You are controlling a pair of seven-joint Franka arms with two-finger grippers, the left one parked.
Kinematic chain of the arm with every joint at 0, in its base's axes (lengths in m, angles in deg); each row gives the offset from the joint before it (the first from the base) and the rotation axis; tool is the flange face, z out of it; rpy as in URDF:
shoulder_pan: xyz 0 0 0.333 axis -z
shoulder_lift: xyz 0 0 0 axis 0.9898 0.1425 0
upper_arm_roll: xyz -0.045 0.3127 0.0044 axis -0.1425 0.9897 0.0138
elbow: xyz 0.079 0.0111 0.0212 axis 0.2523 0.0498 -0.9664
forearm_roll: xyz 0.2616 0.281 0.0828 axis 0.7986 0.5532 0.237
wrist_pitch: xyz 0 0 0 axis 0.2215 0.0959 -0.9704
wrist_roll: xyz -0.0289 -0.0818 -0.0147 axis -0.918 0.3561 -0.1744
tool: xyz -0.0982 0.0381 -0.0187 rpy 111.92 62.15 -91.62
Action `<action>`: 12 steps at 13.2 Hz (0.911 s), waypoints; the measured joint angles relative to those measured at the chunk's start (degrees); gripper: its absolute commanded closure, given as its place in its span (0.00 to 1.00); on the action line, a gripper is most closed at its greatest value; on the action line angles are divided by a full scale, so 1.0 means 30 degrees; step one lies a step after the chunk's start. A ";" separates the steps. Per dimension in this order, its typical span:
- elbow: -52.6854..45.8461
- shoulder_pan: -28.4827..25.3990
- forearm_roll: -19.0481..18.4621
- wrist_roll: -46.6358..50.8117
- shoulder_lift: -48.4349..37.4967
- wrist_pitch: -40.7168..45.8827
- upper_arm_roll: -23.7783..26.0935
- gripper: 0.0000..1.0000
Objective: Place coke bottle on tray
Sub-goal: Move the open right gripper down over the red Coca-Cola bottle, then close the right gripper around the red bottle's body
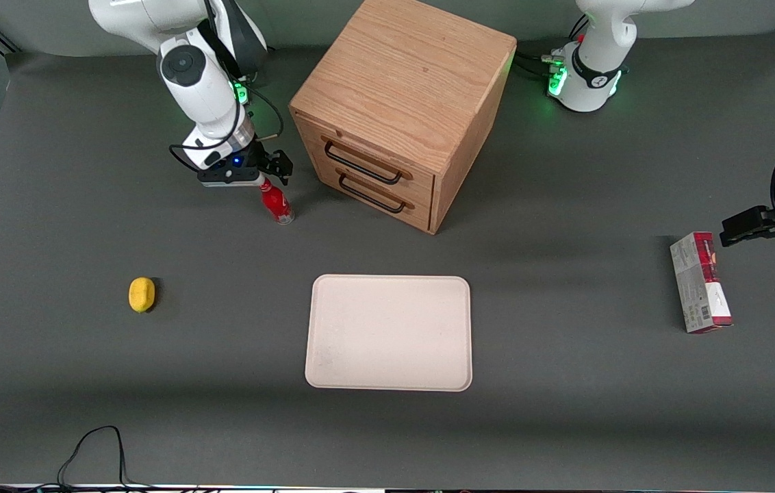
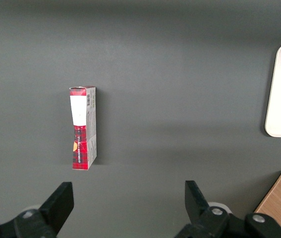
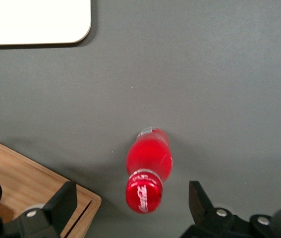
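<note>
The coke bottle, small and red with a red cap, stands upright on the dark table beside the wooden cabinet. My gripper hangs just over its cap and is open. In the right wrist view the bottle shows from above, with its cap between the two black fingers of the gripper. Neither finger touches the cap. The cream tray lies flat and bare, nearer to the front camera than the bottle. One of its rounded corners shows in the right wrist view.
The wooden two-drawer cabinet stands close beside the bottle, its corner near one finger. A yellow lemon-like object lies toward the working arm's end. A red-and-grey carton lies toward the parked arm's end.
</note>
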 measured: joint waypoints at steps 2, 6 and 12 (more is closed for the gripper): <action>0.0223 0.0021 0.0000 0.0001 0.0429 -0.0583 0.0000 0.07; 0.0419 0.0025 0.0000 0.0001 0.0528 -0.0771 0.0001 0.68; 0.0363 0.0068 -0.0001 0.0001 0.0555 -0.0734 0.0006 0.90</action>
